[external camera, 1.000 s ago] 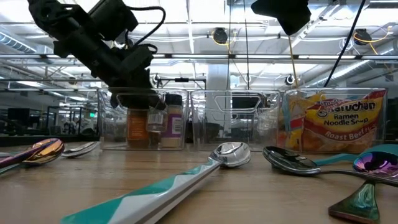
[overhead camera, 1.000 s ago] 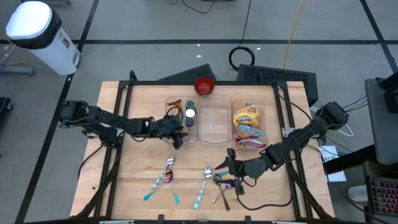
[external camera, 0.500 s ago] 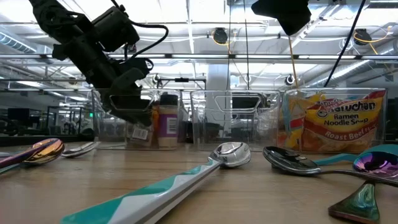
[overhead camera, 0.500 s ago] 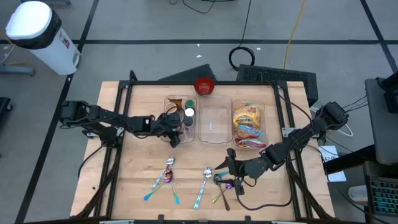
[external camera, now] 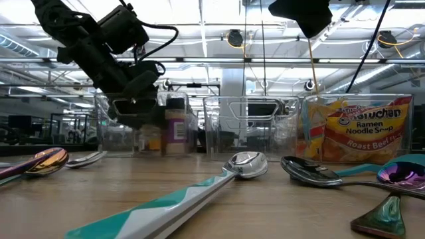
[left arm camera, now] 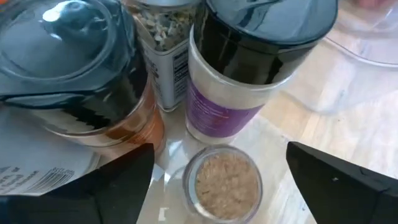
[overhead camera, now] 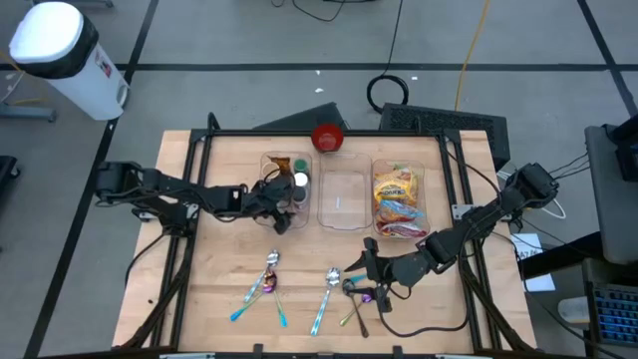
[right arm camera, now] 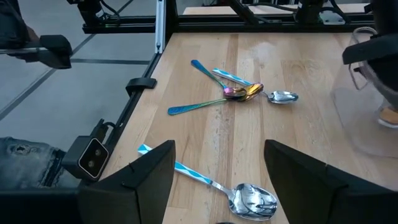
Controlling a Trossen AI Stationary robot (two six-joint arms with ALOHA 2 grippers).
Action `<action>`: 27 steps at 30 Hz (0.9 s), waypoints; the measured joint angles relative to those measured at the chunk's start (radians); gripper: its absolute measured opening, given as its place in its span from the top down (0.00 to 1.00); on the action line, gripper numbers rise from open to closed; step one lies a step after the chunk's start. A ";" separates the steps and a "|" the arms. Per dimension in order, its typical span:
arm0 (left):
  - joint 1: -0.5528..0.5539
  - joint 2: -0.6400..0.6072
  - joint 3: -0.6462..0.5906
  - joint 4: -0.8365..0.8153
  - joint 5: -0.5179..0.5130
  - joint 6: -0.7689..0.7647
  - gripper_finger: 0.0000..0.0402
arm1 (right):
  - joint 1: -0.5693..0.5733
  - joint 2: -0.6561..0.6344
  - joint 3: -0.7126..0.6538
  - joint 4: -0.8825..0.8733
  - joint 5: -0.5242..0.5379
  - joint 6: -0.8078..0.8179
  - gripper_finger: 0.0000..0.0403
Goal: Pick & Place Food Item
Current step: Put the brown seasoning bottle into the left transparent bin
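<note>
Spice jars (overhead camera: pixel 292 188) are sitting in the leftmost of three clear bins (overhead camera: pixel 286 189) at the far middle of the surface (overhead camera: pixel 229 259), and that is where I am working the left end effector (overhead camera: pixel 276 205). I am seeing its fingers (left arm camera: pixel 348 180) standing wide apart in the left wrist view, gripping nothing, one on either side of the jars. Between them a small open jar of tan powder (left arm camera: pixel 225 184) is sitting nearest, with a purple-labelled jar under a dark lid (left arm camera: pixel 245 74) and an amber jar with a dark lid (left arm camera: pixel 81 81) just beyond it. From the low camera the end effector is hanging at the near left corner of that bin, in front of the jars.

Moving right, the middle bin (overhead camera: pixel 342 200) is looking empty to me, and the right bin is holding ramen noodle packets (overhead camera: pixel 397 199). A red bowl (overhead camera: pixel 328 138) is standing just beyond the bins.

The right end effector (overhead camera: pixel 367 270) is waiting well above the near right of the surface, fingers apart with nothing between them, right beside a cluster of spoons (overhead camera: pixel 345 290). More spoons (overhead camera: pixel 261 287) are lying to the left of it.
</note>
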 joint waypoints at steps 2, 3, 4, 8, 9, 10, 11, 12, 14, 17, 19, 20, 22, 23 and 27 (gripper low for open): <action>-0.002 -0.007 0.007 0.001 0.011 -0.015 0.07 | 0.000 0.000 0.000 0.000 0.000 0.000 0.41; -0.006 -0.007 0.014 0.001 0.012 -0.020 0.09 | 0.000 0.000 0.000 0.000 0.000 0.000 0.41; -0.012 -0.007 0.020 0.001 0.013 -0.023 0.10 | 0.000 0.000 0.000 0.000 0.000 0.000 0.41; -0.033 -0.007 0.060 0.000 0.039 -0.025 0.17 | 0.000 0.000 0.000 -0.004 0.000 0.000 0.41; -0.039 -0.007 0.068 0.001 0.040 -0.024 0.19 | 0.000 0.000 0.000 -0.005 0.000 0.000 0.41; -0.043 -0.007 0.075 0.001 0.040 -0.022 0.20 | 0.000 0.000 0.000 -0.005 0.000 0.000 0.41; -0.048 -0.007 0.080 0.001 0.039 -0.014 0.22 | 0.000 0.000 0.000 -0.005 0.000 0.000 0.41; -0.051 -0.007 0.081 0.002 0.035 -0.005 0.23 | 0.000 0.000 0.000 -0.004 0.000 0.000 0.41; -0.056 -0.007 0.081 -0.002 0.022 0.000 0.25 | 0.000 0.000 0.000 -0.005 0.000 0.000 0.41; -0.060 -0.003 0.081 -0.019 0.010 0.002 0.26 | 0.000 0.000 0.000 -0.004 0.000 0.000 0.41; -0.060 -0.001 0.081 -0.030 0.006 0.004 0.26 | 0.000 0.000 0.000 -0.004 0.000 0.000 0.41; -0.060 -0.001 0.081 -0.034 0.005 0.006 0.26 | 0.000 0.000 0.000 -0.004 0.000 0.000 0.41; -0.060 -0.001 0.082 -0.040 0.001 0.007 0.26 | 0.000 0.000 0.000 -0.004 0.000 0.000 0.41; -0.060 -0.001 0.082 -0.041 0.000 0.008 0.26 | 0.000 0.000 0.000 -0.004 0.000 0.000 0.41; -0.060 -0.001 0.082 -0.044 -0.016 0.003 0.26 | 0.000 0.000 0.000 -0.003 0.000 0.000 0.41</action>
